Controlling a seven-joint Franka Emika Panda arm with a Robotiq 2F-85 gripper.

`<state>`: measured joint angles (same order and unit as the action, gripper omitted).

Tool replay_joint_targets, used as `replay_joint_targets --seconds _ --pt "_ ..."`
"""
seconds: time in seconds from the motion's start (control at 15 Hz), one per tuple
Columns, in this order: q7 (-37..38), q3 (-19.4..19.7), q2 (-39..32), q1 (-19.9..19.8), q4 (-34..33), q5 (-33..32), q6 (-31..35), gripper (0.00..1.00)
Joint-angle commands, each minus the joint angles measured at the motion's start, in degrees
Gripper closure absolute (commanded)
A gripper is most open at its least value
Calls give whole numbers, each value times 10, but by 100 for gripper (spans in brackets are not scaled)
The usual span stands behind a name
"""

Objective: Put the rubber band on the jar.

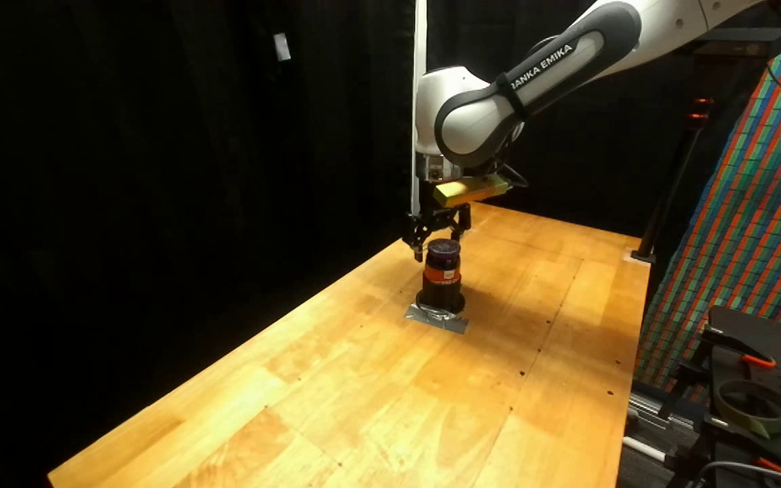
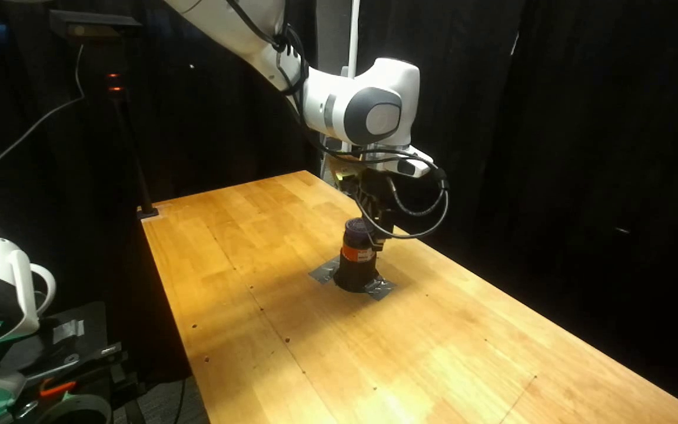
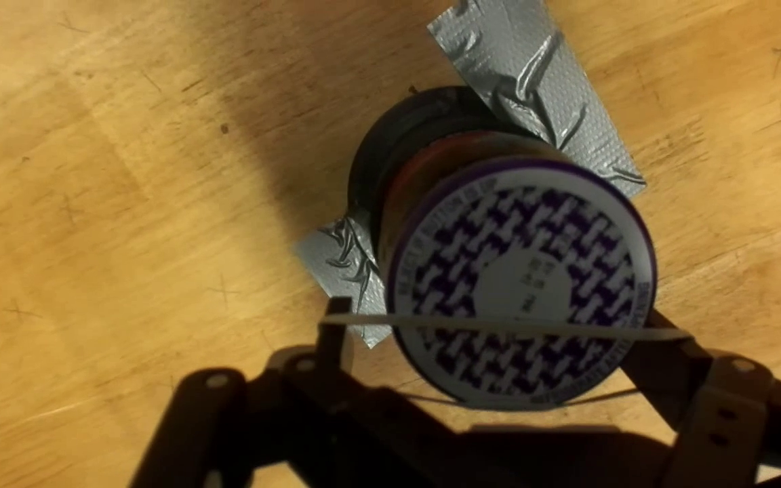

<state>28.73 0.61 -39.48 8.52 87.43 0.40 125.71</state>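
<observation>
The jar (image 1: pixel 443 274) stands upright in a black round holder (image 1: pixel 439 297), with a purple patterned lid and an orange label. It also shows in an exterior view (image 2: pixel 358 253) and, from above, in the wrist view (image 3: pixel 526 257). My gripper (image 3: pixel 509 325) is open, its fingers spread at either side of the lid. A pale rubber band (image 3: pixel 458 323) is stretched between the fingertips. Its near strand crosses over the lid in the wrist view. Its far strand meets the lid's lower edge; whether it touches is unclear. In both exterior views the gripper (image 1: pixel 438 244) (image 2: pixel 378 241) is beside the jar's top.
Silver tape strips (image 3: pixel 539 81) (image 1: pixel 441 322) fix the holder to the wooden table (image 2: pixel 292 365). A dark curtain hangs along one table edge. A lamp post (image 1: pixel 662 176) stands at a far corner. A black cart (image 1: pixel 763 379) with a tape roll stands beside the table.
</observation>
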Motion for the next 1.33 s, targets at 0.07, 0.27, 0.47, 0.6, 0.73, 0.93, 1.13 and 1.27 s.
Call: replay_joint_targets --seconds 0.07,0.27,0.47,0.6,0.73,0.93,1.13,1.27 --pt "-2 9 -4 6 -4 4 4 0" --pt "-1 8 -2 6 0 6 14 0" --pt "7 8 -1 5 5 13 44 0" --pt "7 9 0 6 9 11 55 0" --pt "4 8 3 6 12 10 39 0" --pt "-4 6 13 5 22 9 -18 0" --pt "-3 7 26 6 35 6 -33 0" --pt "-4 6 38 7 50 6 -33 0"
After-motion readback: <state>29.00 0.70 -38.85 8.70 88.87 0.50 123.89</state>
